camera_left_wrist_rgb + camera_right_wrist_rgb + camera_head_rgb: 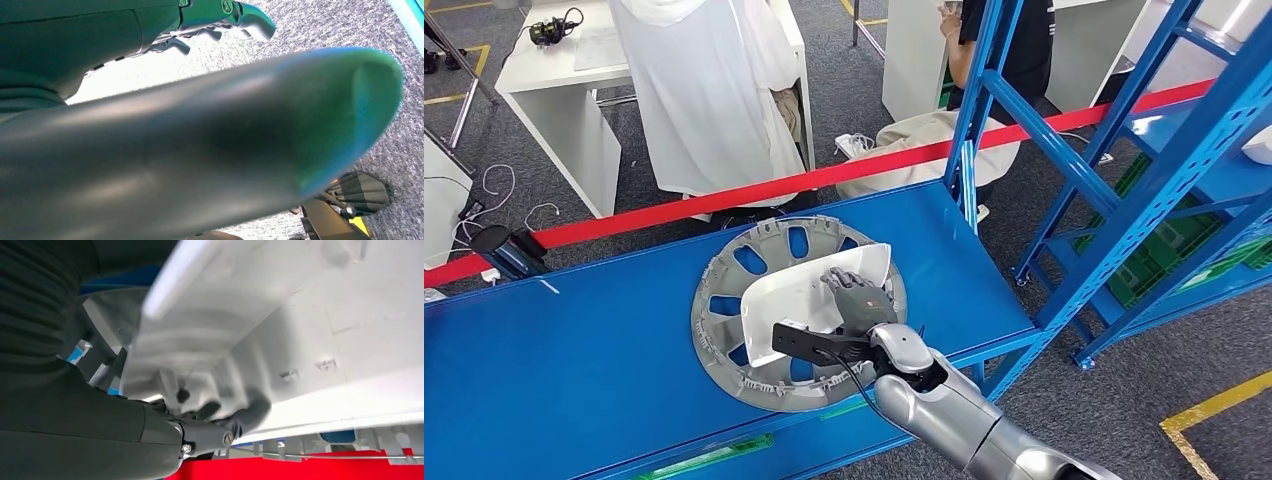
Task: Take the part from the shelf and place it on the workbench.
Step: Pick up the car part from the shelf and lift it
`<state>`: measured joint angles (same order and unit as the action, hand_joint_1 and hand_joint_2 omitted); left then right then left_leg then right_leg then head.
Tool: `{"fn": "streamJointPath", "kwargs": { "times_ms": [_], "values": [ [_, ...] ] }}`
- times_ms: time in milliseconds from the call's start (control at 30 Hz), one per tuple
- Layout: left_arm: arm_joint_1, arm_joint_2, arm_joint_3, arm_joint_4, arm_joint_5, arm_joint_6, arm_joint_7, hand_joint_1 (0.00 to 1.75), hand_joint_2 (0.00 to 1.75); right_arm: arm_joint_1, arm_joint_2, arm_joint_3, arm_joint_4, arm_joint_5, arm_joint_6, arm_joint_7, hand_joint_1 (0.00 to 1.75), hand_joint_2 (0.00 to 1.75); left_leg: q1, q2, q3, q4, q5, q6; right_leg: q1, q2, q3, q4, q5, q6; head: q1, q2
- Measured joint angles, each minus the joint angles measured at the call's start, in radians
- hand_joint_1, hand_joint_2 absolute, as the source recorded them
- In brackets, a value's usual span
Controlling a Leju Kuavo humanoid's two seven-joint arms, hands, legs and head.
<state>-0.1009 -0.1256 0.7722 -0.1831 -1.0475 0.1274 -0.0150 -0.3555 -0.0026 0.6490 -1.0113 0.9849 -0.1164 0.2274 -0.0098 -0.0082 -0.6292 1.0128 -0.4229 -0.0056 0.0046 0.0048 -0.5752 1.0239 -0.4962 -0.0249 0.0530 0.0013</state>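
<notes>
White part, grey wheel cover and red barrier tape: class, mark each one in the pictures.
white part (794,295): head view, on its flat upper face.
grey wheel cover (724,285): head view, on a spoke at its left side.
red barrier tape (724,198): head view, mid-strip behind the blue bench.

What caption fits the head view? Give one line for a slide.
Right hand grips a white panel part over a grey wheel cover on the blue workbench.

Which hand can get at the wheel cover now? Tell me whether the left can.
Probably not the left hand: it hangs over the floor. The right hand holds the white part right above the wheel cover.
</notes>
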Motion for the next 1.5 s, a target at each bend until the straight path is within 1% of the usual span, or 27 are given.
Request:
{"fn": "streamJointPath", "kwargs": {
  "times_ms": [400,733,867,967,1067,1200,1267,1400,1500],
  "values": [
    [0.001,0.003,0.009,0.0,0.001,0.002,-0.001,0.0,0.0,-0.05,0.015,-0.006,0.048,-0.024,-0.021,-0.037,1.75,1.75,0.0,-0.001,0.001,0.0,0.0,0.0,0.0,0.0,0.0,0.0,0.0,0.0,0.0,0.0],
    [0.001,0.004,0.01,0.0,-0.002,0.002,-0.002,0.0,0.0,-0.051,0.021,-0.008,0.041,-0.02,-0.071,-0.046,1.75,1.75,0.0,-0.001,0.001,0.0,0.0,0.001,0.0,0.0,0.001,0.0,0.0,0.001,0.0,0.0],
    [0.001,0.005,0.01,0.0,-0.003,0.004,-0.004,0.0,1.75,-0.044,0.02,-0.008,0.009,-0.012,-0.081,-0.047,1.75,1.75,0.0,-0.001,0.001,0.0,0.001,0.001,0.0,0.0,0.001,0.0,0.0,0.0,0.0,0.0],
    [0.001,0.005,0.013,0.0,-0.003,0.009,-0.006,0.0,1.75,-0.038,0.02,-0.008,-0.041,0.002,-0.107,-0.061,1.75,1.75,0.0,-0.001,0.0,0.0,0.001,0.001,0.0,0.0,0.0,0.0,0.001,0.0,0.0,0.0],
    [0.002,0.005,0.016,0.0,-0.003,0.01,-0.019,0.0,1.75,-0.034,0.02,-0.007,-0.127,0.017,-0.146,-0.079,1.75,1.75,0.0,-0.001,0.0,0.0,0.001,0.001,0.0,0.0,0.0,0.0,0.0,0.0,0.0,0.0],
    [0.005,0.005,0.017,0.0,-0.002,0.01,-0.039,0.0,0.0,-0.034,0.02,-0.006,-0.256,0.036,-0.195,-0.113,1.75,1.75,0.0,-0.001,-0.001,0.0,0.001,0.0,0.0,0.0,-0.001,0.0,0.0,0.0,0.0,0.0],
    [0.006,0.005,0.019,0.0,-0.001,0.01,-0.047,0.0,0.0,-0.034,0.02,-0.006,-0.317,0.046,-0.22,-0.133,1.75,1.75,0.0,-0.001,-0.001,0.0,0.001,0.0,0.0,0.0,-0.001,0.0,0.0,0.0,0.0,0.0],
    [0.006,0.005,0.026,0.0,0.005,0.016,-0.056,0.0,1.75,-0.043,0.019,-0.002,-0.42,0.061,-0.264,-0.167,1.75,1.75,0.0,-0.001,-0.001,0.0,0.001,0.0,0.0,0.0,-0.002,0.0,0.0,0.0,0.0,0.0],
    [0.006,0.005,0.031,0.0,0.008,0.019,-0.057,0.0,1.75,-0.052,0.019,0.004,-0.471,0.063,-0.278,-0.18,1.75,1.75,0.0,-0.001,-0.001,0.0,0.001,0.001,0.0,0.0,-0.002,0.0,0.0,0.0,0.0,0.0]
  ]
}}
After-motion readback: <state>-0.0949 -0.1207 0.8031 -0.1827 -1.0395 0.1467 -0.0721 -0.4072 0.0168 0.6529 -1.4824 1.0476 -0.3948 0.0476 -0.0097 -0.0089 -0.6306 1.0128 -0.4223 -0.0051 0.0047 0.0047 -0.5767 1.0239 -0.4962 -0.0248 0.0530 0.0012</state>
